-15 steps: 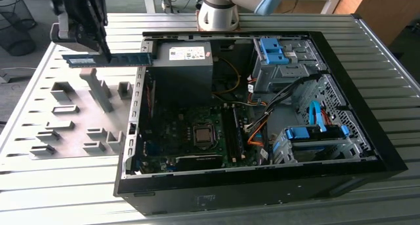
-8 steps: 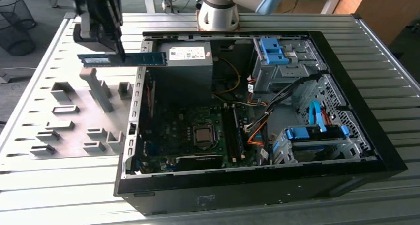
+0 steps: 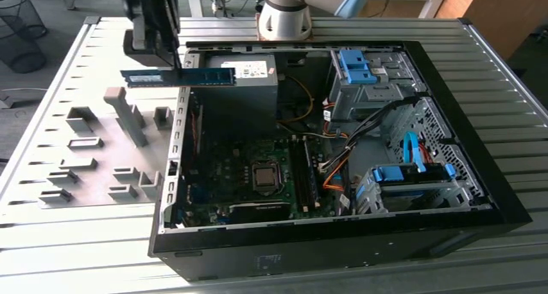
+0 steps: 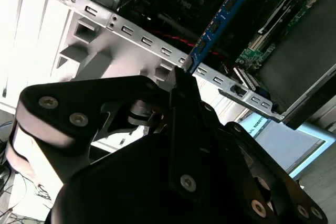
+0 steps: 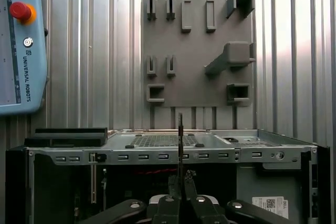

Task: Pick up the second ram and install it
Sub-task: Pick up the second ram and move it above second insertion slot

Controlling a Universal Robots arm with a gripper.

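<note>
At the exterior view's left our gripper (image 3: 179,64) clamps the second ram (image 3: 205,77) mid-length, a sound hold; we judge it light, stiff, fragile

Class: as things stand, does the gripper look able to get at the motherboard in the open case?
Probably yes: the gripper, shut on the second ram, hangs above the case wall; the case lies open and nothing covers the motherboard.

You see exterior view bright, even daylight on table (image 3: 51,242); soft shadows beside grey holder plate (image 3: 99,124). Computer case (image 3: 299,262) interior dim, light catches second ram (image 3: 177,77). In second wrist view, glare blows table (image 4: 16,51) white.
</note>
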